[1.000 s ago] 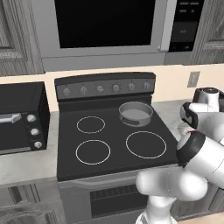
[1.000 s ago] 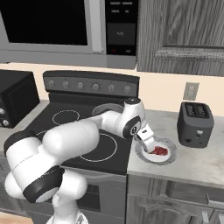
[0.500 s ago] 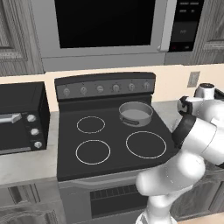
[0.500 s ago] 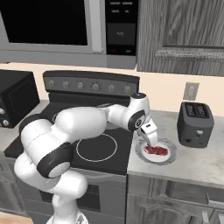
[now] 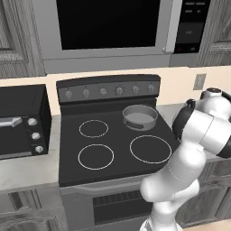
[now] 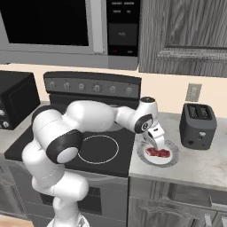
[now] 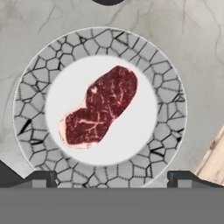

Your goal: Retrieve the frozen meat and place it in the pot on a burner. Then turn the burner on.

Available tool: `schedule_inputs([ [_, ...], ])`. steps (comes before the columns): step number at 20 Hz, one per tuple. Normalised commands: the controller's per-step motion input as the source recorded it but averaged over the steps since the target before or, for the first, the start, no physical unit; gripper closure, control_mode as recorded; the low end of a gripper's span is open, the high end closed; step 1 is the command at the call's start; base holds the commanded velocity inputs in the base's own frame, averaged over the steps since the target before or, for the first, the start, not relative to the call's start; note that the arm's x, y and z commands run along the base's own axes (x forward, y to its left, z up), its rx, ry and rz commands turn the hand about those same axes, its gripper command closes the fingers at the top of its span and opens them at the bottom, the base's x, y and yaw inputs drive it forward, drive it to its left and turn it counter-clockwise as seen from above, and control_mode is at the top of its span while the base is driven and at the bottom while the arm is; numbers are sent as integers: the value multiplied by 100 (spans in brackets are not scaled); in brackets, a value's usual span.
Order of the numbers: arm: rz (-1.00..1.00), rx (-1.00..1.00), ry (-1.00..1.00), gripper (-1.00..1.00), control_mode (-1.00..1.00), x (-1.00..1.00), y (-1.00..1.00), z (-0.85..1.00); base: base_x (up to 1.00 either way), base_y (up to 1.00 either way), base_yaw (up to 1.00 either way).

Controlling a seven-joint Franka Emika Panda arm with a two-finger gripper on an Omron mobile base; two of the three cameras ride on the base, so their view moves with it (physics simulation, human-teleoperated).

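My end effector (image 6: 158, 142) hangs with its jaws wide apart just above the frozen meat (image 7: 99, 112), which lies in the middle of a plate (image 7: 168, 109) on the worktop (image 6: 204, 164) right of the stove. Nothing is grasped yet. The pot (image 5: 140, 116) sits empty on the far right burner. As I judge it, grasping, carrying, dropping in and turning the burner on all remain.

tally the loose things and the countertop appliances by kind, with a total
meat: 1
plate: 1
pot: 1
toaster: 1
toaster oven: 1
total: 5
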Motion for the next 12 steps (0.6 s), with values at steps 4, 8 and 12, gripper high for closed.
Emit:
schedule_inputs([
  [4,0,0,5,-100,-100,15,-1,-33,0,0,0],
  [8,0,0,5,-100,-100,16,-1,-33,0,0,0],
  [12,0,0,6,-100,-100,19,-15,-24,0,0,0],
])
